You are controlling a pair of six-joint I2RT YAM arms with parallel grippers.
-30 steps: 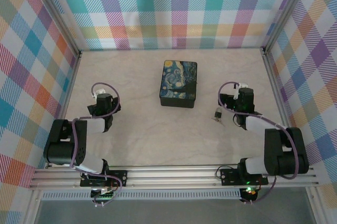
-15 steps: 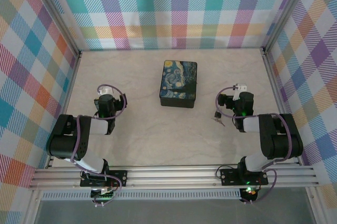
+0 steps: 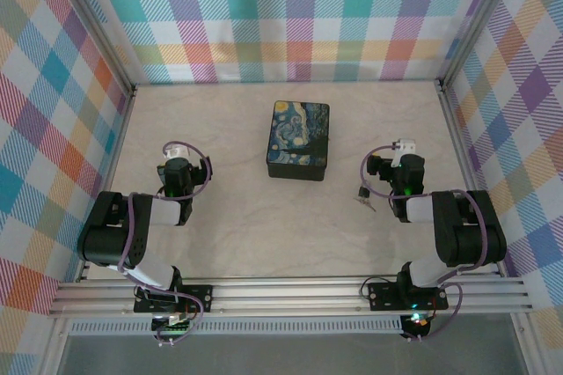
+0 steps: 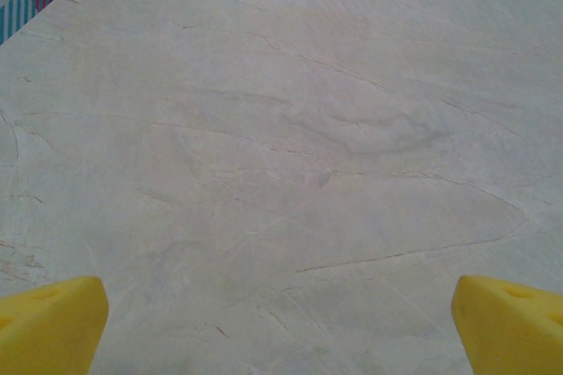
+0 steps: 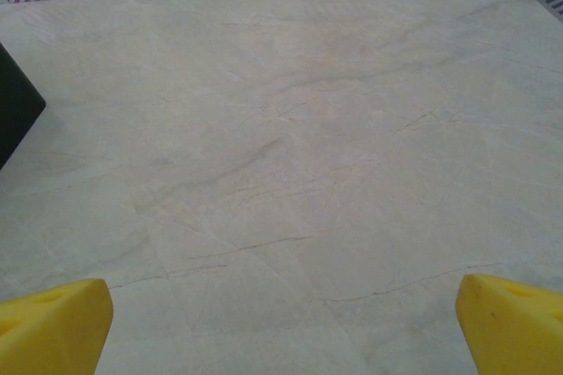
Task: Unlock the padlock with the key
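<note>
A small dark-and-silvery piece, the key [image 3: 364,195] as far as I can tell, lies on the pale table just left of my right arm. The padlock is hidden. My left gripper [image 3: 179,164] hovers low over the left part of the table. It is open, its yellow fingertips [image 4: 48,327] far apart with bare table between them [image 4: 281,327]. My right gripper [image 3: 405,164] is also open over bare table [image 5: 281,327], with yellow fingertips [image 5: 53,327] at the frame's lower corners.
A black box with a blue-and-yellow painted lid [image 3: 299,140] stands closed at the table's middle, and its dark corner [image 5: 13,111] shows at the left of the right wrist view. Checked walls enclose the table on three sides.
Both arms shifted their elbows and settled into a folded pose during the first half second, then held still. Both grippers stayed open. The box and the key have not moved.
</note>
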